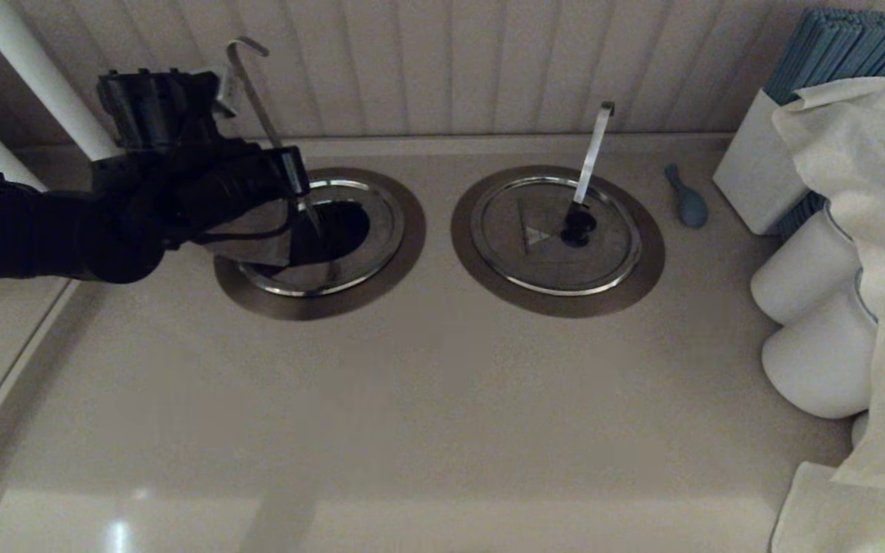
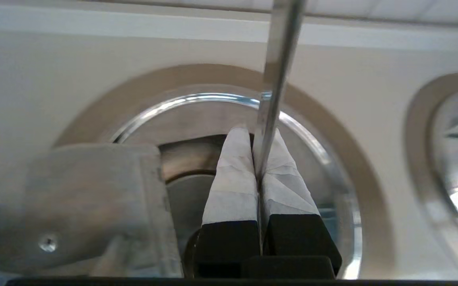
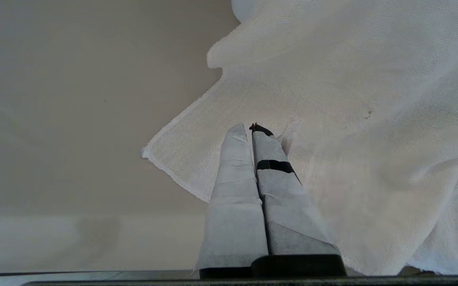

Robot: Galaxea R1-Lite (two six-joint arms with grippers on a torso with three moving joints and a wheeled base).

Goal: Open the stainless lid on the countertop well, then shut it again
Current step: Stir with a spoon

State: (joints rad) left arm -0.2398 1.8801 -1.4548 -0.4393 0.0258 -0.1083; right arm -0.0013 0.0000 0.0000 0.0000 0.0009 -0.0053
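The left gripper [image 2: 257, 137], fingers pinched on the thin steel ladle handle [image 2: 276, 71], holds the ladle beside the round stainless lid's raised hinged flap [image 1: 254, 242] over the brown-collared countertop well [image 1: 381, 284].

Round flat stainless lid [image 1: 339, 230] on the left-hand well, hinged flap [image 1: 254, 244] raised and tilted up toward the robot's left side; its fixed half stays flat in the rim. Dark opening shows beneath.

Round countertop well [image 1: 319, 299] with wide dull-brown metal ring collar, set flush in the beige counter, left of a twin well. Thin steel ladle handle with curled hook [image 1: 246, 73] rises from the opening, leaning back toward the wall.
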